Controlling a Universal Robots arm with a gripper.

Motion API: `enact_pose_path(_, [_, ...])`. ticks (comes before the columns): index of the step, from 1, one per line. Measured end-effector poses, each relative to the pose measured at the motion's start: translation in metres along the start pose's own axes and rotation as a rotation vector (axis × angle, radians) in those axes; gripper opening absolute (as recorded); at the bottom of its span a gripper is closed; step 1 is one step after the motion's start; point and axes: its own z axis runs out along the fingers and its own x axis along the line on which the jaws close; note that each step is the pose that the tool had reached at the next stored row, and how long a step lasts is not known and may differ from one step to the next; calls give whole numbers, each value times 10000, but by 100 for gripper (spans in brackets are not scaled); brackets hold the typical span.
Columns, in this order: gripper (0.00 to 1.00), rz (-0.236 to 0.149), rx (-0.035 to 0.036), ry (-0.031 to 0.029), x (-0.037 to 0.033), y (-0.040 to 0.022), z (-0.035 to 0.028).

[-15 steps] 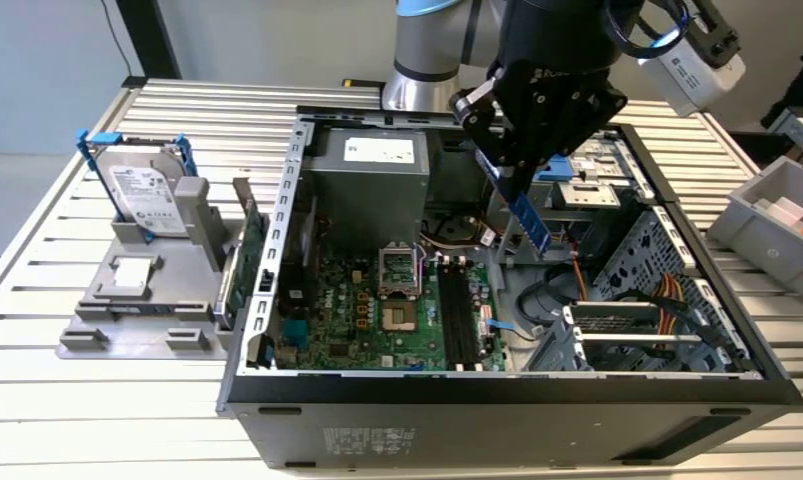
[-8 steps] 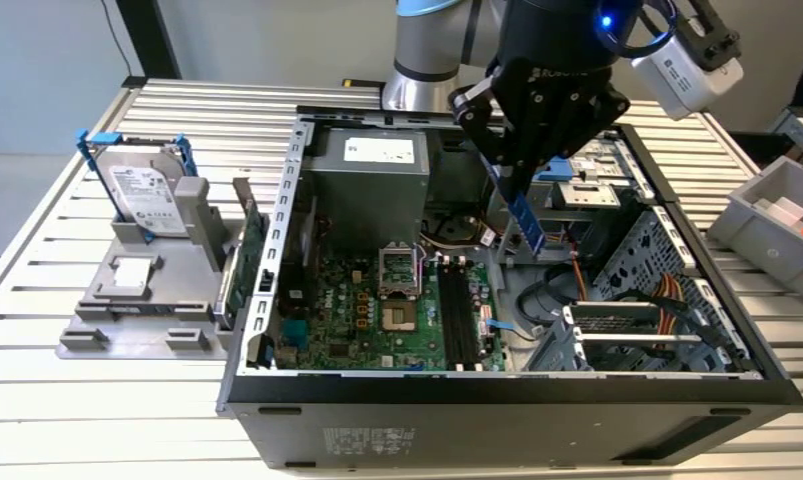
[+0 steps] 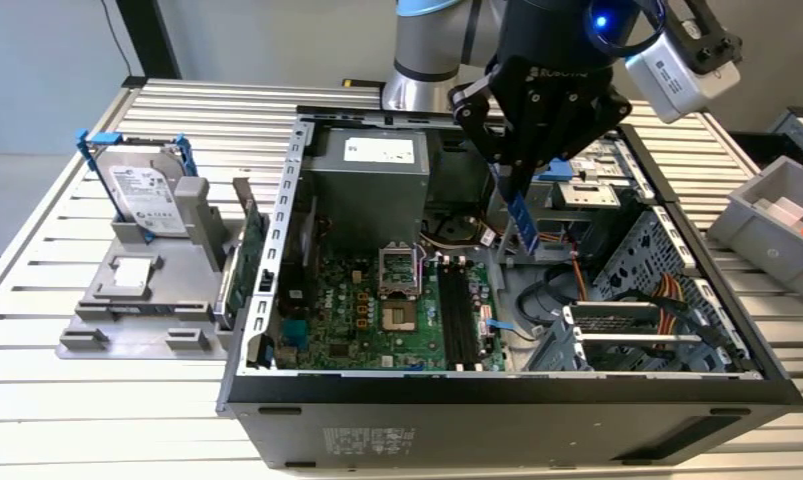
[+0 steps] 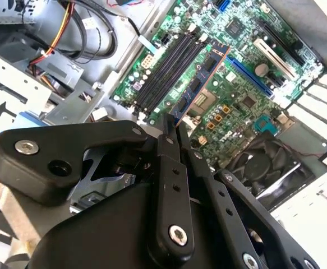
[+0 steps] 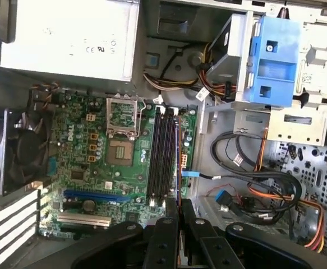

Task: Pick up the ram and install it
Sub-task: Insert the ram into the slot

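The black fingers [image 4: 169,134] are closed on the top edge of the ram [image 3: 519,222], a thin blue stick held with its long side roughly level. It hangs above the open computer case [image 3: 508,385], over the green motherboard [image 3: 374,315] and near the long black memory slots [image 3: 457,318], not yet seated. The case lies on a slatted metal tabletop [image 3: 54,400], beside a grey stand holding a hard drive [image 3: 145,195].
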Motion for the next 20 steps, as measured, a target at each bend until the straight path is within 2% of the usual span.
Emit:
enact_pose_path(6, [0,378,11,6,-1,0,0])
enact_pose_path(9, [0,382,11,7,-1,0,0])
enact_pose_path(10, [0,382,11,39,-6,0,0])
enact_pose_path(13, [0,377,5,199,-49,-4,3])
enact_pose_path(14, [0,378,-8,220,-65,-6,5])
enact_pose_path(16, [0,379,-95,220,-88,-8,9])
enact_pose_path(20, [0,379,-107,260,-140,-11,33])
